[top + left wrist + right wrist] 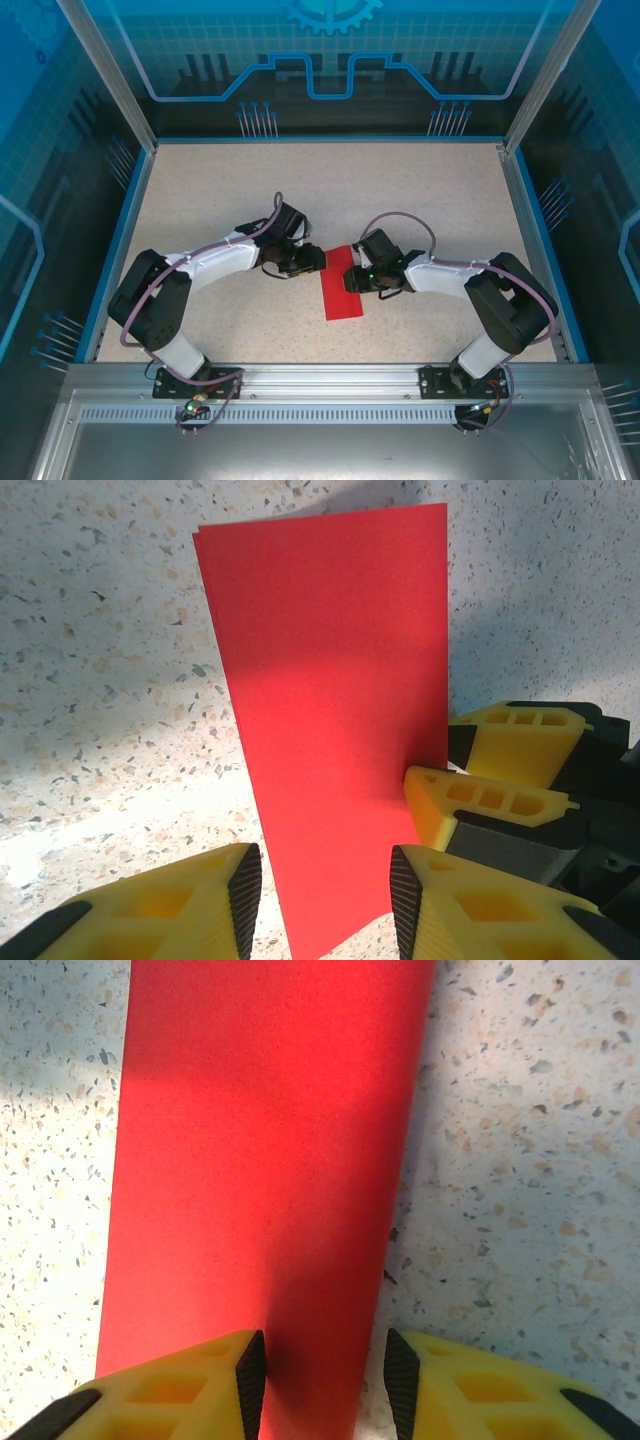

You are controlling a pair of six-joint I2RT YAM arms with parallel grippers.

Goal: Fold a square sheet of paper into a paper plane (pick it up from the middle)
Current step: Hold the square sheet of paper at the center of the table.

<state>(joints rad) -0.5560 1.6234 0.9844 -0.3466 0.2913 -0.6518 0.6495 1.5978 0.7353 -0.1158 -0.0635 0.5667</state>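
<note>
My thin bright red paper sheet lies flat at the middle of the speckled table. It's a narrow plain rectangle, with doubled layers showing along one long edge.

Red paper, long edges: partly covered in the top view by the fingertips of both grippers.
Red paper, near end: cut by the lower edge of the left wrist view; both ends cut off in the right wrist view.
Red paper, lower right border: behind the right gripper fingers in the left wrist view.
Layers of the fold: too thin to count.
Left gripper: finger bases cut by the frame; contact with the paper impossible to tell.
Right gripper: finger bases likewise cut.
</note>
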